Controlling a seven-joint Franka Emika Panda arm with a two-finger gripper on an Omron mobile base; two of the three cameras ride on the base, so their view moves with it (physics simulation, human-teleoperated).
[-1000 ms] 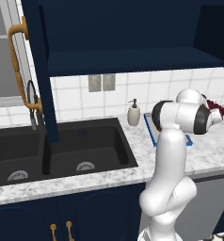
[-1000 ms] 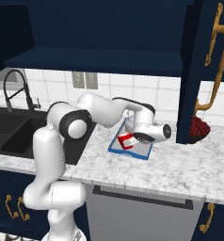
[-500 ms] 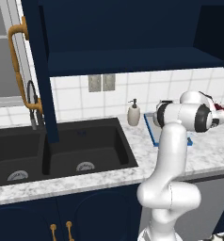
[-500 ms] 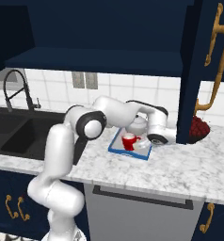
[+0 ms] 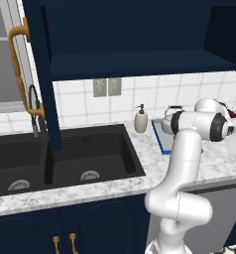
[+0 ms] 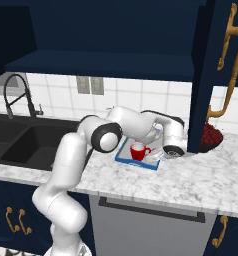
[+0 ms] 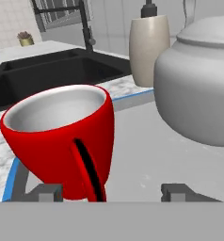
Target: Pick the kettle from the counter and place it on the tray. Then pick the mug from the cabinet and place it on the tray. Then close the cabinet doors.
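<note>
The red mug [image 7: 62,136] [image 6: 137,150] stands on the grey floor of the blue-rimmed tray [image 7: 147,155] [image 6: 122,151]. Its handle points at my gripper [image 7: 111,192] [image 6: 155,156], which is open, with one fingertip on each side of the handle and touching nothing. The silvery kettle [image 7: 198,84] [image 5: 173,110] sits on the same tray just beside the mug; my arm hides most of it in the base views. Above, the navy cabinet shelf [image 5: 140,62] [image 6: 101,65] is bare. Both cabinet doors [image 5: 40,74] [image 6: 211,75] stand open.
A cream soap dispenser [image 7: 149,42] [image 5: 141,119] stands left of the tray by the tiled wall. The black double sink [image 5: 65,158] with its faucet [image 6: 13,95] lies to the left. A dark bowl of red fruit [image 6: 211,136] sits right of the tray, under the open right door.
The mug, held tilted over the tray a second ago, has come down onto it. The jaws have spread and let go of it.
</note>
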